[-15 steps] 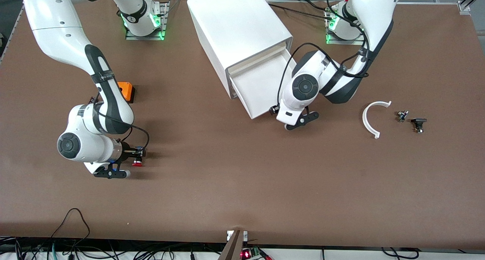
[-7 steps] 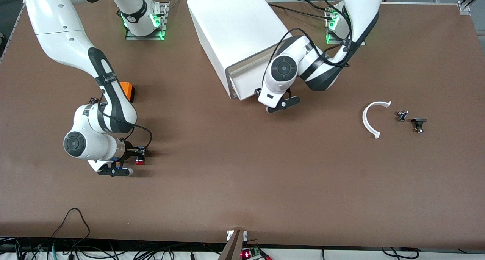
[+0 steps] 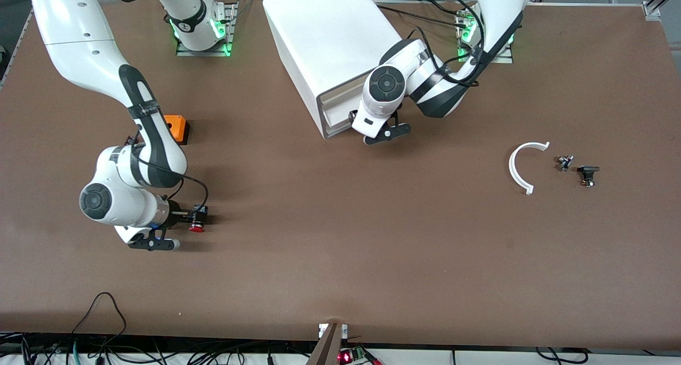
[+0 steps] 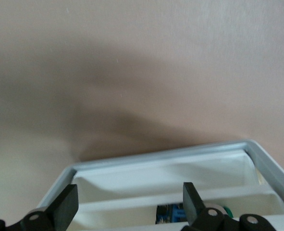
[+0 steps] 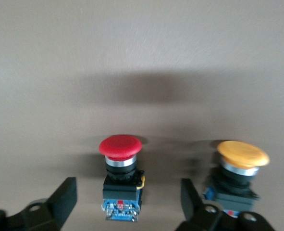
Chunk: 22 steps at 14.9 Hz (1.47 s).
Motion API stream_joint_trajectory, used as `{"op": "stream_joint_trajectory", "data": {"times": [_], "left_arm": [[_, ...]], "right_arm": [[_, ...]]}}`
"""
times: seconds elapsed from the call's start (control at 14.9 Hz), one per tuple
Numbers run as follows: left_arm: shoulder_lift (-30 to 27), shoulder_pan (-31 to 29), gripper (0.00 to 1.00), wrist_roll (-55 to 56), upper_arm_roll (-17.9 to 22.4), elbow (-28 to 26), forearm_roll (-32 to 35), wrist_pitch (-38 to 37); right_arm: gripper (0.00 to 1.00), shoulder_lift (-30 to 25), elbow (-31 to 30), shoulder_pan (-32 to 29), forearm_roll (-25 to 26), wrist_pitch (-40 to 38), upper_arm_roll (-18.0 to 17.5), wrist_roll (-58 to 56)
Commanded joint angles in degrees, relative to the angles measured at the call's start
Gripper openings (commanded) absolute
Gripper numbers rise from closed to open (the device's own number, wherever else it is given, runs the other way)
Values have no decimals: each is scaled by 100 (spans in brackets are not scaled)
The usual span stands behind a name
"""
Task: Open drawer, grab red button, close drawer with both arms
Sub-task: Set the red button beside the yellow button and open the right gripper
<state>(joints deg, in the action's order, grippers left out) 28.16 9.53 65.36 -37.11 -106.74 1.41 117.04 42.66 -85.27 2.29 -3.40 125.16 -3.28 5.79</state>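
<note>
Correct button between the right gripper's fingers.

The red-capped button [image 5: 120, 173] is being framed between the right gripper [image 5: 125, 204]'s wide-open, empty jaws toward the right arm's end of the table, an orange-capped button [image 5: 240, 175] just beside it. The drawer [image 3: 336, 114] is being met by the open, empty left gripper [image 4: 129, 204]; the orange cube [image 3: 176, 128] and white arc [image 3: 518, 165] are lying well clear.

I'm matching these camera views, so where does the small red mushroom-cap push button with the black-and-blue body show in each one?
Front view: red mushroom-cap push button on the brown table, at the right gripper tips.
Right wrist view: the button centred between open fingers.
Left wrist view: not in it.
Shared landmark: the right gripper.
</note>
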Motion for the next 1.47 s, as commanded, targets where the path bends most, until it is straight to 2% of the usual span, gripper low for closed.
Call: {"op": "stream_joint_trajectory", "data": {"times": [0.0, 0.33, 0.94, 1.21, 1.41], "left_arm": [[-197, -110, 96, 3, -164, -180, -316, -15], [-161, -83, 98, -32, -217, -180, -598, -33], [-153, -100, 99, -76, -235, -137, -607, -146], [-232, -417, 99, -93, -235, 223, -520, -374], [-232, -671, 100, -408, -200, 758, -310, -892]], "right_arm": [[100, -739, -147, -44, 128, -491, 108, -78], [100, -1811, -218, -44, 348, -1580, 380, -87], [100, -3772, -227, -44, 305, -3550, 381, -96], [100, -4361, -235, -44, 305, -3973, 381, -96], [100, -4713, -568, -44, 296, -3781, 390, -96]]}}
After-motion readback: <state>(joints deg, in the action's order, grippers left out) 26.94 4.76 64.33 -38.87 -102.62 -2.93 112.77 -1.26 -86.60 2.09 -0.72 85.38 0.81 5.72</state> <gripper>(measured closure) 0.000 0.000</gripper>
